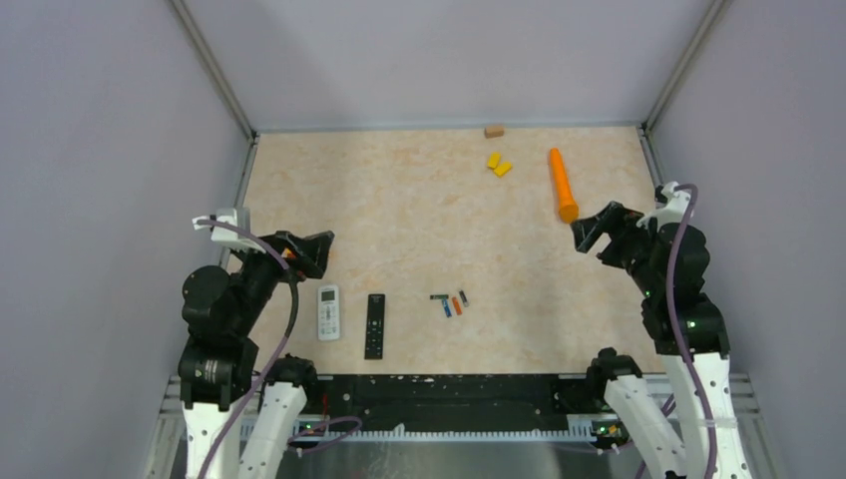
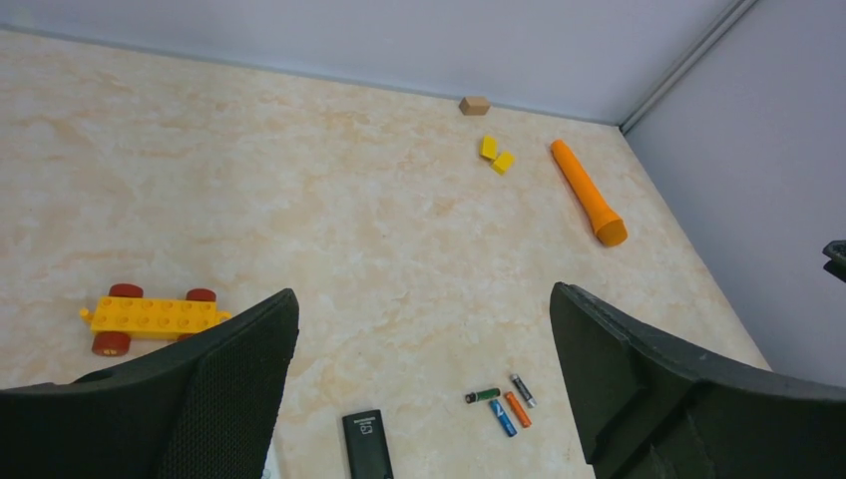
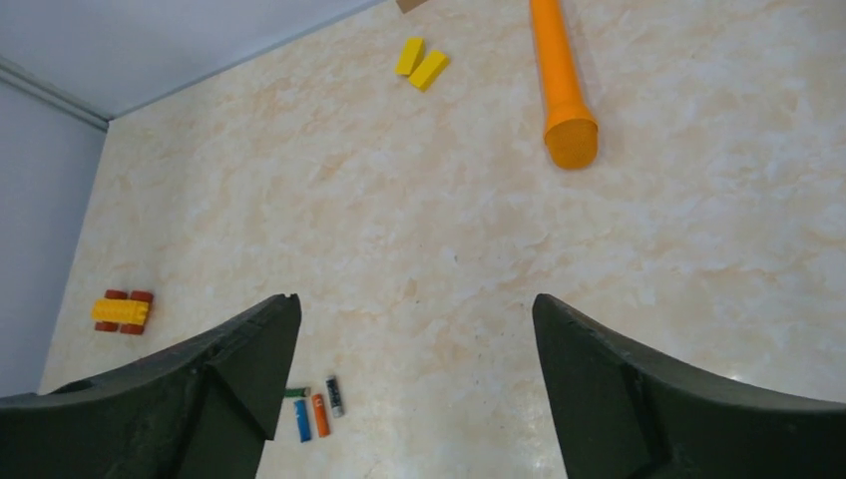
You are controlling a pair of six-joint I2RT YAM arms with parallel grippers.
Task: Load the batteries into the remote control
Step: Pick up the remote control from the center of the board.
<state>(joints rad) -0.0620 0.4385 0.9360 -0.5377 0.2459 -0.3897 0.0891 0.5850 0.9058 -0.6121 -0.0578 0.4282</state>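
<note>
near the front edge of the beige, marble-patterned tabletop (image 1: 419, 230), four tiny thin cylindrical batteries (image 1: 451, 302) lie in a loose cluster: one blue, one orange-red, two dark. just to their left lies a slim black plastic remote control (image 1: 374, 325), and beside that a shorter white plastic remote control (image 1: 328, 312). the batteries lie apart from both remotes.

the left gripper (image 2: 423, 299) hangs above the table's left side, its fingers spread wide with nothing between them. the right gripper (image 3: 414, 299) hovers over the right side, likewise splayed and empty. both are well apart from the batteries.

toward the back right lies a long orange cylinder (image 1: 563, 184). near it sit two small yellow blocks (image 1: 498, 163) close together, and a little brown block (image 1: 494, 131) rests by the rear wall. a yellow toy brick car with red wheels (image 2: 150, 317) stands at the left side.

plain pale grey walls (image 1: 100, 150) close the table in on three sides, with metal corner posts (image 1: 214, 70) running up the back corners.
</note>
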